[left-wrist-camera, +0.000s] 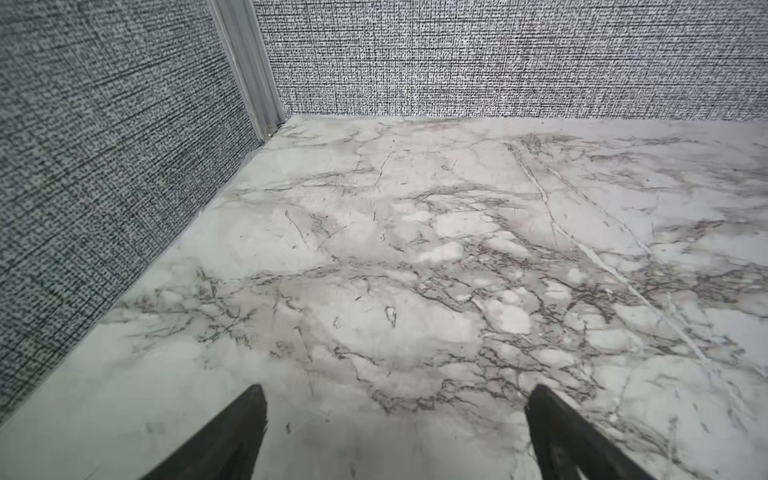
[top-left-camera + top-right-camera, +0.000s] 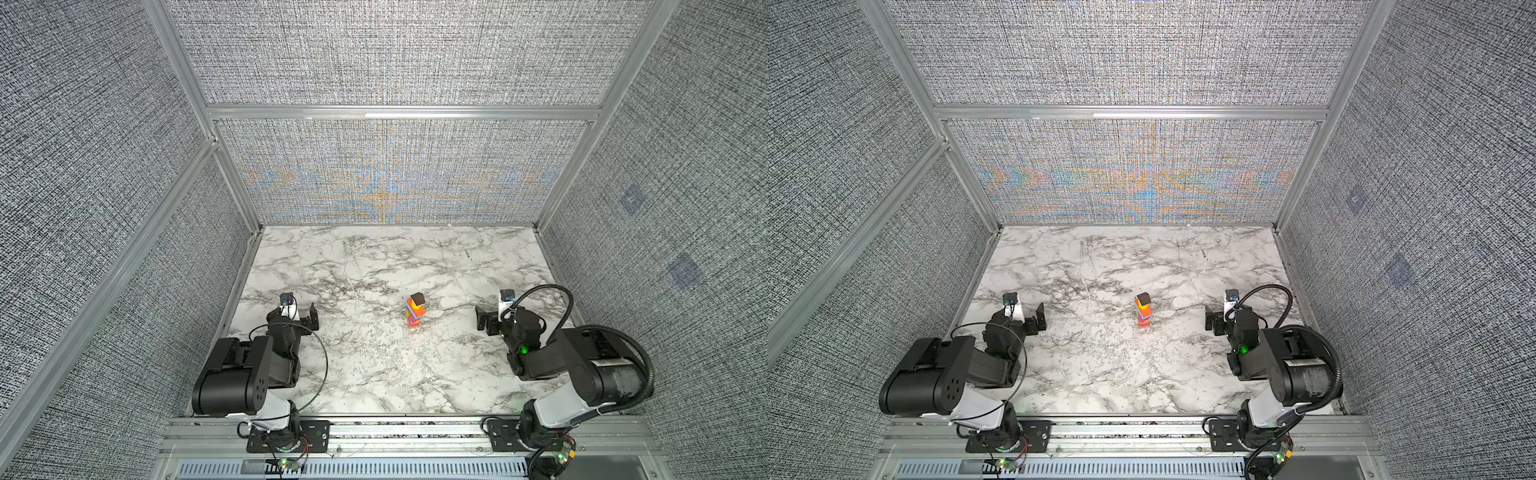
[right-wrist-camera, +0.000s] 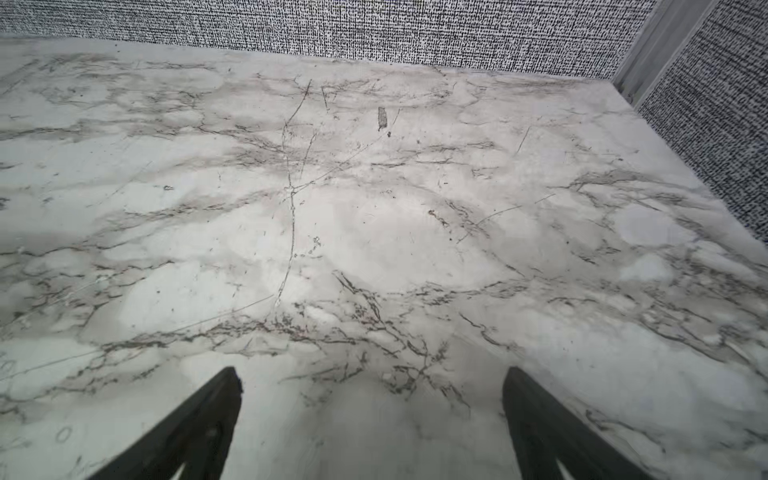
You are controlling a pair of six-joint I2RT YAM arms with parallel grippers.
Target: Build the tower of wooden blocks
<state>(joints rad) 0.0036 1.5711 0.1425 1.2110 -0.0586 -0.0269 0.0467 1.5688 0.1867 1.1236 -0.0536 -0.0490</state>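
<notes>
The tower point(image 2: 415, 312) point(image 2: 1144, 312) stands upright near the middle of the marble table, a narrow stack of wood blocks in orange, yellow, pink and blue. A dark brown block point(image 2: 417, 297) point(image 2: 1143, 297) caps it. My left gripper point(image 2: 311, 318) point(image 2: 1038, 318) is open and empty, low over the table well to the left of the tower. My right gripper point(image 2: 484, 320) point(image 2: 1212, 321) is open and empty, well to the right of it. Both wrist views show only bare marble between the open fingers of the left gripper point(image 1: 397, 390) and the right gripper point(image 3: 372, 372); the tower is out of their view.
The marble table point(image 2: 374, 374) is enclosed by grey fabric walls on an aluminium frame at the back and both sides. Both arm bases sit on a metal rail point(image 2: 407, 432) along the front edge. A black cable point(image 2: 540, 291) loops above the right arm.
</notes>
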